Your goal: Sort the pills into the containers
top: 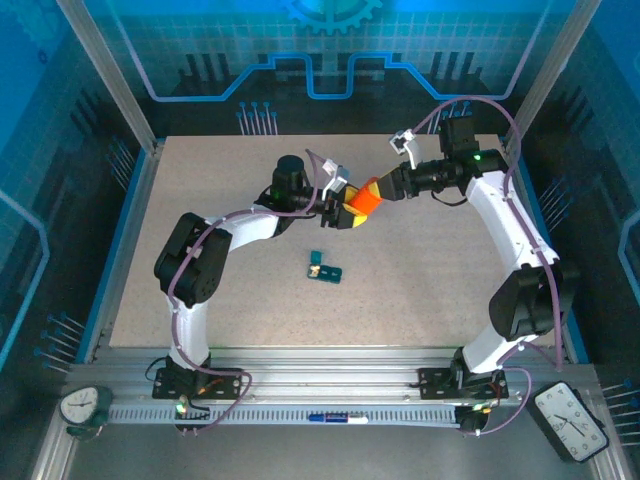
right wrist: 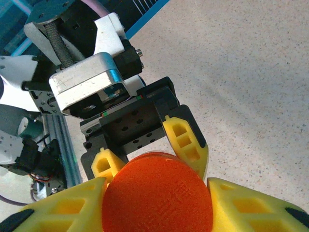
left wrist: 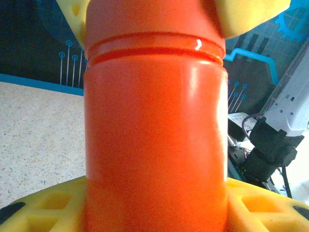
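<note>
The left gripper (top: 338, 205) hugs the orange bottle (top: 362, 201) tight above the middle of the table (top: 200, 180), and the right gripper (top: 377, 190) is closing on its cap (right wrist: 157, 193), so it should twist slowly and straight, while the teal pill box (top: 325, 268) lies below, nearer the front edge.

The orange plastic bottle (left wrist: 154, 145) looks glossy, its round end (right wrist: 157, 195) finely textured, the tabletop (top: 240, 290) matt and speckled.
</note>
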`<state>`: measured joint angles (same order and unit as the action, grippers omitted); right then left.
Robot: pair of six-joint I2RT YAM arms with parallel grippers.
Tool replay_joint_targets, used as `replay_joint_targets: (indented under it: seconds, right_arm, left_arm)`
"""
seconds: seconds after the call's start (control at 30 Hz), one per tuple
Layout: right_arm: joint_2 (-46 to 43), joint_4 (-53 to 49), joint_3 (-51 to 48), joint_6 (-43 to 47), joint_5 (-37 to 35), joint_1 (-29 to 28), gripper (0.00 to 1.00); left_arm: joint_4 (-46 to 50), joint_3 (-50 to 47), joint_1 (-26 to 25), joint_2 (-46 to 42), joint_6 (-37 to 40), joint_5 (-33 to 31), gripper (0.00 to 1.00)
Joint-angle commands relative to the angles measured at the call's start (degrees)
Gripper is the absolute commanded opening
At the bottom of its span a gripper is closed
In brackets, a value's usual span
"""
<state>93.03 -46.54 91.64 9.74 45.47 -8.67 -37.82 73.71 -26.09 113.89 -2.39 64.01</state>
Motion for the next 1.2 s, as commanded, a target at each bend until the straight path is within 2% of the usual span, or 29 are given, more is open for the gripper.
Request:
replay_joint_targets:
  seconds: [0.0, 0.2, 0.5, 0.57, 0.73, 0.83, 0.93, 1.03, 1.17]
  right_arm:
    - [1.03, -1.23, 0.63, 0.23, 1.03, -0.91, 0.42]
    - [-0.95, 3.74, -4.39, -7.03, -3.09, -1.07, 0.38]
    - [-4.96, 13.24, -14.98, -31.95, -12.71, -4.35, 0.35]
    - [-5.21, 12.49, -15.30, -33.53, -15.26, -5.38, 0.36]
    - [-5.24, 13.03, -15.43, -35.63, -16.19, -5.67, 0.38]
    - [-4.71, 11.64, -12.47, -34.65, -15.69, -4.91, 0.45]
    - [-5.58, 11.17, -9.33, -32.86, -13.94, -2.95, 0.65]
    - [-7.89, 12.50, -7.28, -28.63, -10.74, -1.20, 0.78]
    - [-8.39, 11.04, -4.41, -20.22, -7.99, 0.29, 0.82]
  left_arm:
    - [-1.44, 0.69, -0.45, -2.93, 1.60, 1.98, 0.00]
    - [-2.32, 0.57, -0.46, -3.14, 1.78, 0.61, 0.00]
    - [-2.26, 1.33, -0.45, -2.75, 2.31, -0.05, 0.00]
    - [-2.32, 1.41, -0.44, -2.65, 2.24, -0.08, 0.00]
    - [-2.26, 1.34, -0.40, -2.59, 2.31, -0.04, 0.00]
    - [-1.93, 1.34, -0.45, -2.53, 2.39, -0.05, 0.00]
    - [-1.27, 1.17, -0.46, -2.53, 2.94, -0.02, 0.00]
    - [-0.43, 1.04, -0.40, -2.62, 3.57, 0.17, 0.00]
    - [0.85, 1.10, -0.42, -2.62, 4.38, 0.69, 0.00]
